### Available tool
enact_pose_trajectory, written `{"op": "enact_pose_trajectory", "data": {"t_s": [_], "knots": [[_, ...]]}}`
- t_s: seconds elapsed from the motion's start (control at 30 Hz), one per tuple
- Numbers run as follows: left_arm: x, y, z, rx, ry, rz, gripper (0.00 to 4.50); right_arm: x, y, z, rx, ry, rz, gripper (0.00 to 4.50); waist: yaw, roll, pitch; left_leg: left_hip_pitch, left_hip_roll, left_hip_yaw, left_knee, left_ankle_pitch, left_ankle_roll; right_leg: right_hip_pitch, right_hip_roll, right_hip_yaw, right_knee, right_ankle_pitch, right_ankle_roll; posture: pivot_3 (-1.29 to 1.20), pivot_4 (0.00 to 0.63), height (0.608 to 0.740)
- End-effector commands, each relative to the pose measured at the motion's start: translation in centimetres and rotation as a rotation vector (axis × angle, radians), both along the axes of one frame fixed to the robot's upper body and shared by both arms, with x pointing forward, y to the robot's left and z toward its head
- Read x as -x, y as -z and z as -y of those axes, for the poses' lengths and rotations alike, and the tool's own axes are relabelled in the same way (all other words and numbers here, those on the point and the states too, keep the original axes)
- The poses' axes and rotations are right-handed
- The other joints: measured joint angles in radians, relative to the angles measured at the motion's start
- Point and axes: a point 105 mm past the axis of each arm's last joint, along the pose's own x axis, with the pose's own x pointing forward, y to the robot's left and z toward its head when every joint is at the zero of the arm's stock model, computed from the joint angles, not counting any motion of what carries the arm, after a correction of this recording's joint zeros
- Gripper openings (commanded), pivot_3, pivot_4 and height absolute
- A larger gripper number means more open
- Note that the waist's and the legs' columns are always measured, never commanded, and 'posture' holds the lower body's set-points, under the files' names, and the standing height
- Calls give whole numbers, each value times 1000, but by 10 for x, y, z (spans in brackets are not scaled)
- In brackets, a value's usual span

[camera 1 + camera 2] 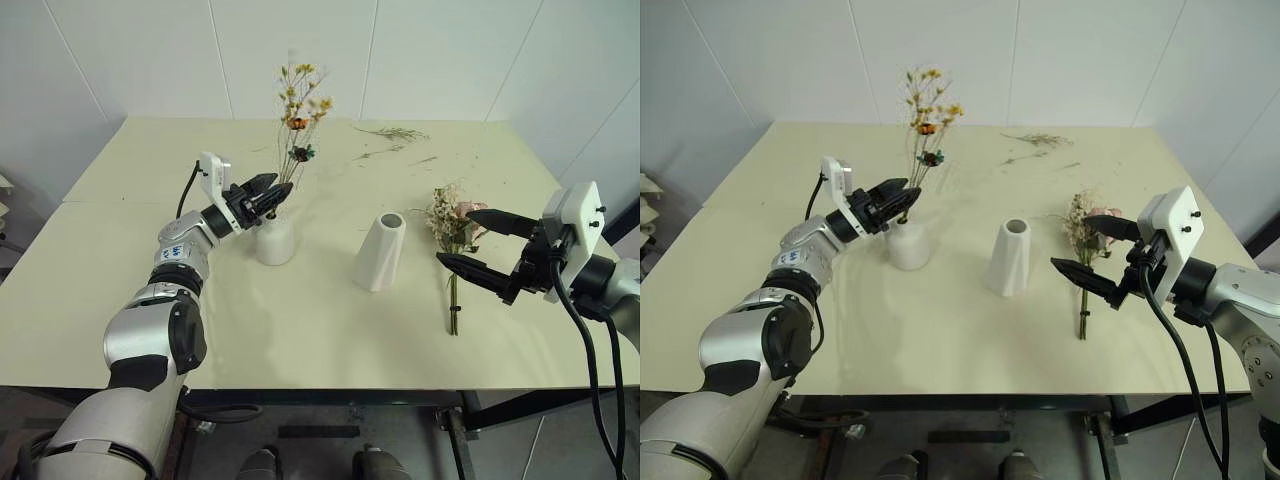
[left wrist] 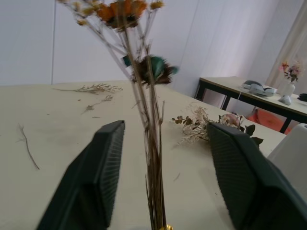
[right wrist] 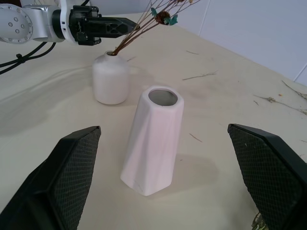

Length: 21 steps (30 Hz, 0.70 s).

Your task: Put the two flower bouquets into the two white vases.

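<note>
The thin sprig of yellow-orange blossoms stands upright in the short round white vase at the table's middle left. My left gripper is just above that vase's neck, open, its fingers on either side of the stems without touching them. The taller tapered white vase stands empty at the centre. To its right the fuller bouquet with a pink rose lies flat on the table. My right gripper hovers open above it, pointing left toward the tall vase.
Loose dried twigs and scraps lie scattered at the table's back right. The pale table has bare room in front of both vases. White walls stand close behind its far edge.
</note>
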Motion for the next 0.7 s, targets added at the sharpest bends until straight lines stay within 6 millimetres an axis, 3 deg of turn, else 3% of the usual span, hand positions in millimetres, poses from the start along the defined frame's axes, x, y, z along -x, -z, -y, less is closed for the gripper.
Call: {"op": "enact_pose_trajectory", "data": {"t_s": [0.03,0.1,0.57,0.7], "knots": [[3,-20,-3,-25,11,68,4041,4,-13,1,9,2,59,4500,0,0,0,0,0,0,0,0,0,0,0,0,0,0,0,0,150,740],[3,-20,-4,-34,13,69,4480,4,-12,1,9,1,59,4500,-2,0,0,0,0,0,0,0,0,0,0,0,0,0,0,0,150,740],[11,-28,-12,-280,69,75,4480,3,-12,1,10,2,57,4500,-2,0,0,0,0,0,0,0,0,0,0,0,0,0,0,0,150,740],[11,-43,-19,-347,47,79,4480,2,-11,1,4,1,55,4500,-2,0,0,0,0,0,0,0,0,0,0,0,0,0,0,0,150,740]]}}
